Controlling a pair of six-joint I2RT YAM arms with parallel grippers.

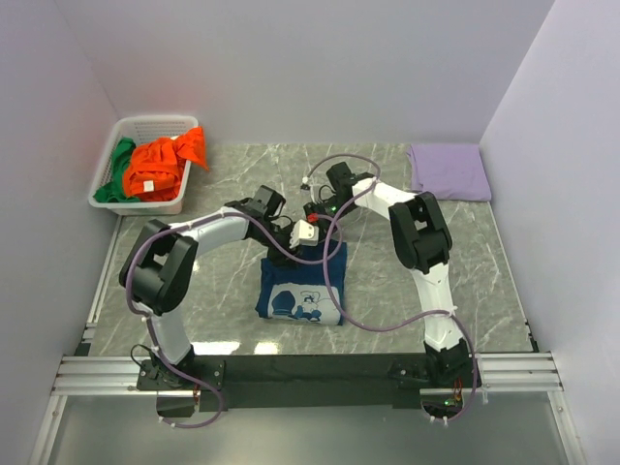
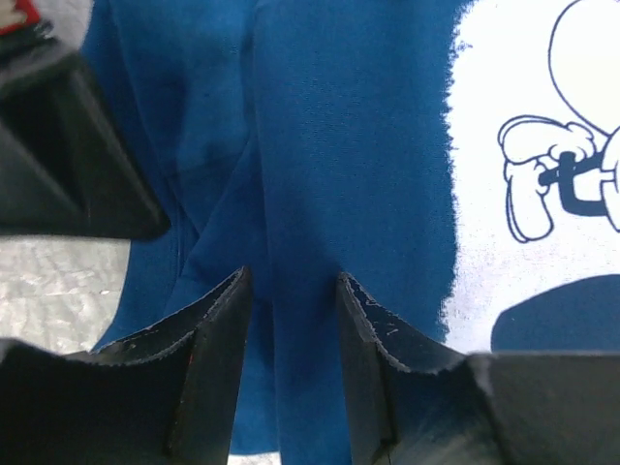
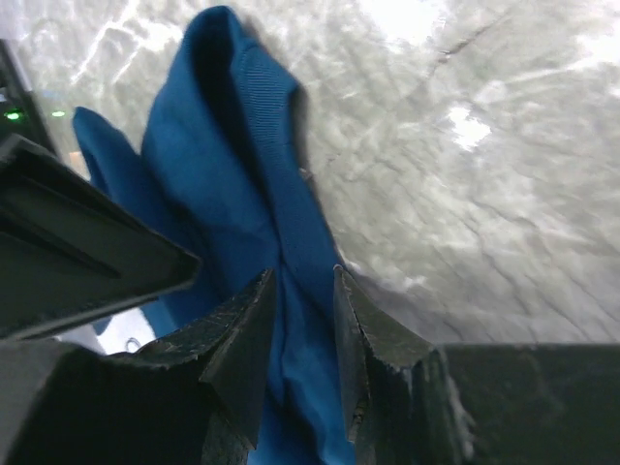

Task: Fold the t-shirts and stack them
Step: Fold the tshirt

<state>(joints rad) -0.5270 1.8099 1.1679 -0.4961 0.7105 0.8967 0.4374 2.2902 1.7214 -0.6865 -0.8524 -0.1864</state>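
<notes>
The grey marbled table (image 1: pixel 407 281) bears a navy t-shirt (image 1: pixel 302 291), a white basket (image 1: pixel 136 204) and a lilac cloth (image 1: pixel 448 171).

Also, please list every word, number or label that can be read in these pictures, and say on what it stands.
No text can be read in any view.
White chest print on the navy t-shirt: a cartoon drawing only, no letters visible.
White tag on the orange t-shirt: too small to read.
Red patch at the corner of the left wrist view: cut off, unreadable.

arms (image 1: pixel 208 230): white links, black joints | cables (image 1: pixel 387 327): purple (looping loose) | pincer fingers (image 2: pixel 213 339): black, serrated edges
</notes>
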